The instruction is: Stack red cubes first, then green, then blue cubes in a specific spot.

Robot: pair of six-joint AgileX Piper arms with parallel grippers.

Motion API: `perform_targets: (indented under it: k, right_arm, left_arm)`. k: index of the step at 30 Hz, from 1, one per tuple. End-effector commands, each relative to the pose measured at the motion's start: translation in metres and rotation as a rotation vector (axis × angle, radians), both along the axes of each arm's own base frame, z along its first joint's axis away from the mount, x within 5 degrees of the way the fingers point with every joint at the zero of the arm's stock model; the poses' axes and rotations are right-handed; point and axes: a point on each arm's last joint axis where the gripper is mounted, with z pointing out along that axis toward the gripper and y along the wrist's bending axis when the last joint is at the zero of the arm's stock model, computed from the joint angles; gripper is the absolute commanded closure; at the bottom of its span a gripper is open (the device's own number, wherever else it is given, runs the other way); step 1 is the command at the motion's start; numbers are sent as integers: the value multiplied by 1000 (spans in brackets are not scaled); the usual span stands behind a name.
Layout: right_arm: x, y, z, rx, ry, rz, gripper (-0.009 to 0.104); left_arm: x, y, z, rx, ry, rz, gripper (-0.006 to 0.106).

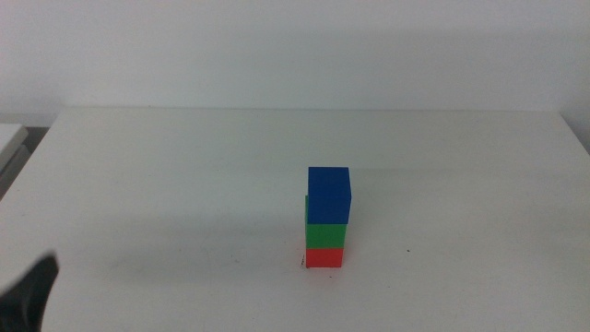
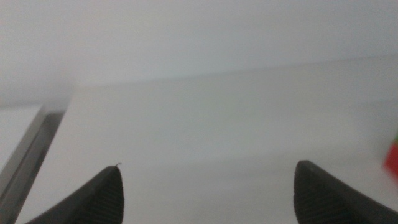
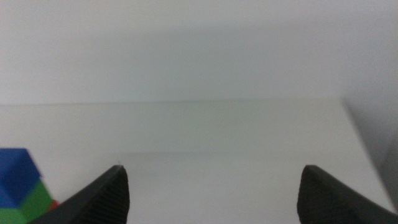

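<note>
**Tower complete, hazard lies in the arms' movement**

Risk now comes mainly from motion, not from any grasp. The red cube (image 1: pixel 324 257) sits on the worktop (image 1: pixel 184 184), the green cube (image 1: pixel 326 234) on it, and the blue cube (image 1: pixel 329 195) on top, so the stack looks finished. The blue cube appears shifted slightly sideways against the green one, with a sliver of green showing at one edge; judged from that, the tower has little margin, and a bump to the worktop or a sweep by either arm could topple it.

The left pincer (image 2: pixel 208 193) hangs with its jaws spread wide and nothing between them. The tower is well off to its side and ahead: only a red and green sliver (image 2: pixel 392 158) shows at the edge of its wrist view. In the middle view a dark tip of it (image 1: pixel 28 293) shows at the bottom corner, well apart from the stack.

The right pincer (image 3: pixel 211 193) is likewise wide open and empty, with the tower off to its other side, near the outer face of one jaw in its wrist view. That closeness looks the likelier cause of trouble: a turn toward the cubes could clip them.

Tiny dark marks (image 1: pixel 303 263) lie just beside the red cube's base, presumably the target spot. The worktop is plain matte white, otherwise bare around the stack, backed by a blank pale wall.
</note>
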Motion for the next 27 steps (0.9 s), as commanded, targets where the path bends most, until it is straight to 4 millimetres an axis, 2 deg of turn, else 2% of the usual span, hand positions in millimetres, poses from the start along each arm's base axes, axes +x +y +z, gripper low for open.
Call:
perform_targets:
  k: [1, 5, 10, 12, 14, 18, 27]
  right_arm:
    - [-9, -4, -23, -68, -62, -26, 6]
    - [-23, -8, -67, -62, -41, -66, 6]
    - [-31, -10, -113, -35, 2, -116, 6]
    - [-34, -10, -114, -37, -34, -121, 6]
    - [-36, -10, -119, -42, 9, -120, 6]
    - [-35, -10, -114, -32, -45, -122, 6]
    - [-35, -10, -114, -34, -43, -122, 6]
  left_arm:
    - [-9, 4, -27, 2, -22, 45, 7]
    - [-18, 8, -56, 2, -33, 110, 7]
    - [-17, 11, -53, 0, -76, 155, 7]
    - [-17, 11, -53, 0, -83, 157, 7]
    - [-17, 11, -52, 0, -86, 157, 7]
    - [-17, 11, -52, 19, -86, 158, 7]
    - [-17, 12, -52, 26, -89, 158, 7]
